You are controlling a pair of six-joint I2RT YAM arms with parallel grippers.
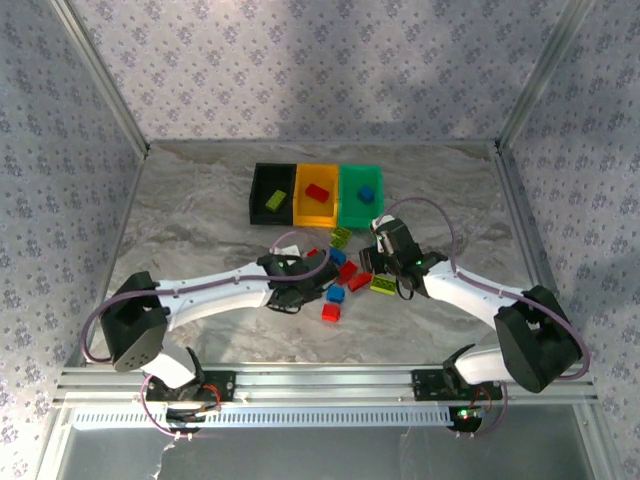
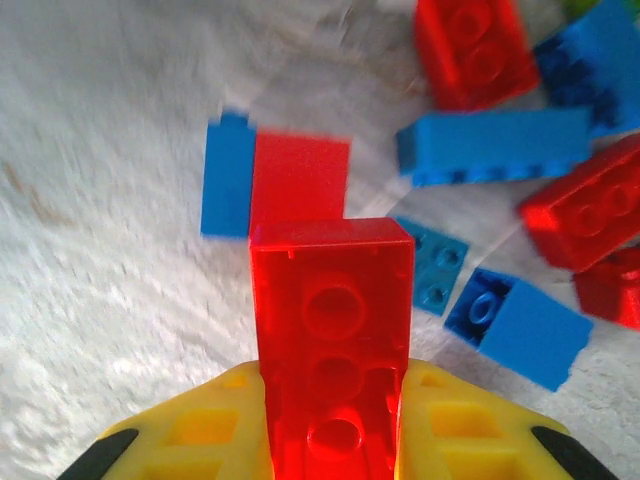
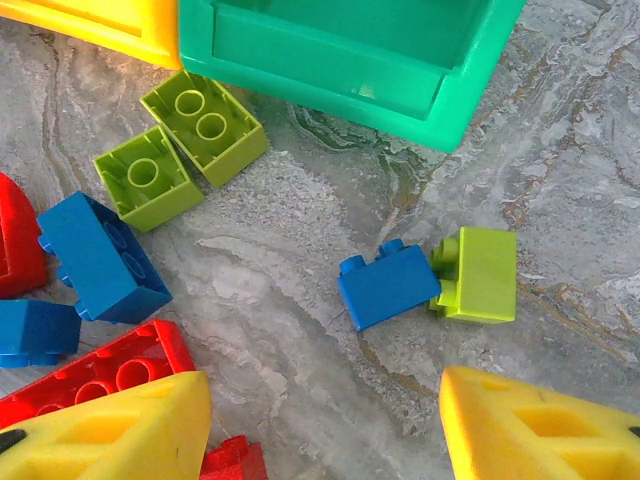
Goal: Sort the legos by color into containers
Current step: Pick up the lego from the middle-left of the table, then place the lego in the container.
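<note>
Floral-papered walls [image 1: 300, 70] enclose a grey marbled tabletop [image 1: 195, 215].

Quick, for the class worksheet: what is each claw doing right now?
Left claw: closed on a red lego.
Right claw: open, holding nothing.

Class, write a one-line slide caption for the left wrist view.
Left pincer shut on a red brick; blue bricks and other red bricks lie on the table beyond.

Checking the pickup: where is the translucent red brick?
Left wrist view, centre: the red brick sits clamped in the left gripper, a blue lego beside it.
</note>
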